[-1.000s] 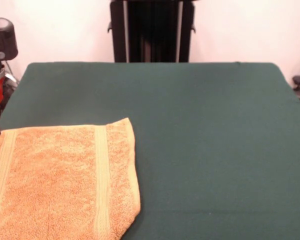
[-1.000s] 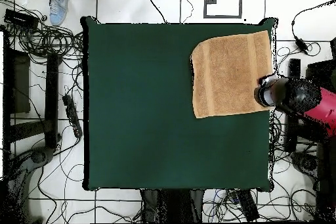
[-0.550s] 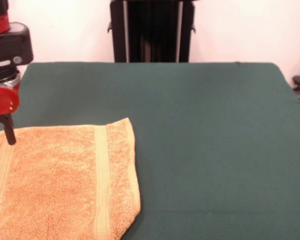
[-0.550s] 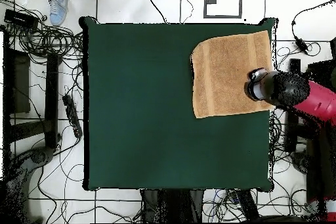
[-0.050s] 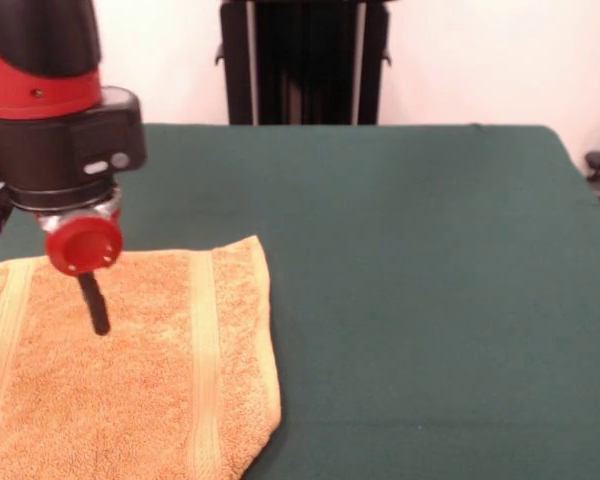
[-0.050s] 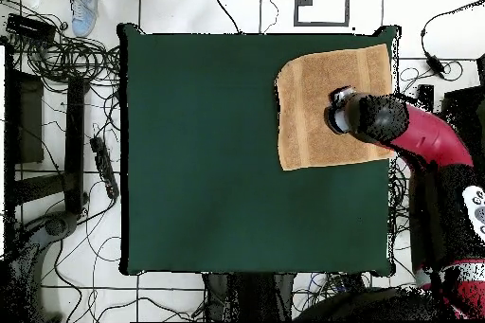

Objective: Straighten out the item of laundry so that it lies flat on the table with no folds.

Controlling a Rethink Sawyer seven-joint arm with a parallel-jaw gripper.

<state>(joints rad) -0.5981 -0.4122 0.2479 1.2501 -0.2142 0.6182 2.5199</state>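
Observation:
The item of laundry (image 5: 170, 380) is an orange-tan terry towel with ribbed bands, lying spread at the near left of the table (image 5: 430, 300). In the overhead view the towel (image 6: 317, 92) fills the table's (image 6: 199, 149) upper right corner, and its upper left corner looks rounded. My gripper (image 5: 99, 322) hangs over the towel's middle, its black tip close above or touching the cloth. From overhead the gripper (image 6: 338, 116) sits over the towel's right half, with the red arm reaching in from the right. Nothing is lifted off the table.
Dark green cloth stretches far to the right of the towel in the front view. Cables (image 6: 57, 82) lie on the floor around the table. A person's shoe (image 6: 84, 8) shows at the top left of the overhead view.
The arm has swung in from the table's edge to above the towel's middle. The towel has kept its place and shape.

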